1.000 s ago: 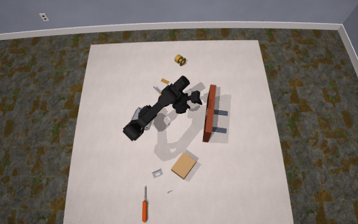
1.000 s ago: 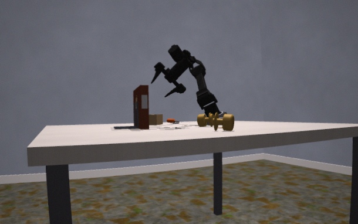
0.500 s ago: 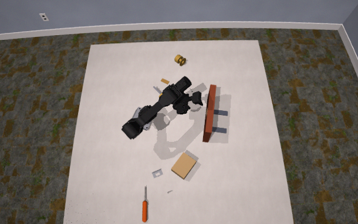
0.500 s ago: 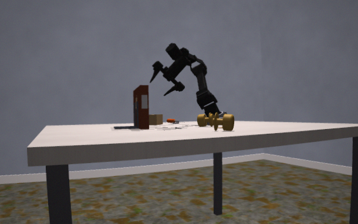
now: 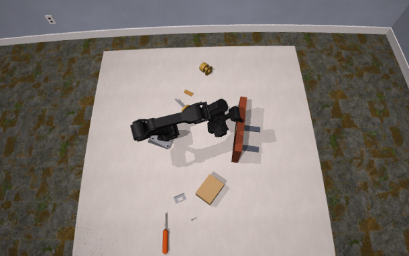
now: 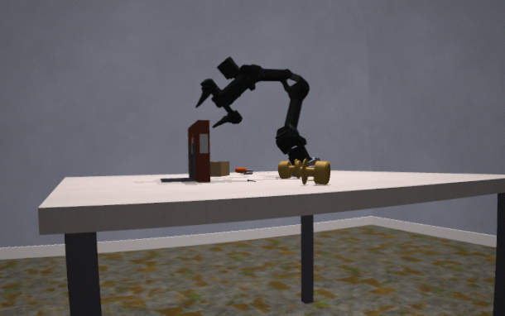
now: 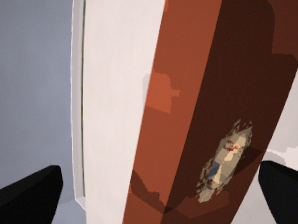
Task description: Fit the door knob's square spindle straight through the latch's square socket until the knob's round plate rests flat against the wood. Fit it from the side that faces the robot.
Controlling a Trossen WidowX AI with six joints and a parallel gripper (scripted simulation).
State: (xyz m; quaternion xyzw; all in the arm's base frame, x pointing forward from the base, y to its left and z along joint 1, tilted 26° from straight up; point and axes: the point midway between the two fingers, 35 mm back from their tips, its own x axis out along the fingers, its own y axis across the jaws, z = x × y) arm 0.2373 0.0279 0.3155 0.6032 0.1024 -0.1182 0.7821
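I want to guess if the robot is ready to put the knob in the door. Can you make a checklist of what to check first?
1. Gripper open: ok.
2. Gripper holding the door knob: not ok, it holds nothing; the knob lies on the table, far from it.
3. Wooden door block standing upright: ok.
4. Latch hole in the wrist view: ok, though off centre.
5. Square socket free inside: cannot tell.

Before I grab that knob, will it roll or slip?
Probably rolls: the knob lies on its side on the table, all rounded brass parts. Likely slippery too, being smooth. Its round plate may limit the roll to a curve.
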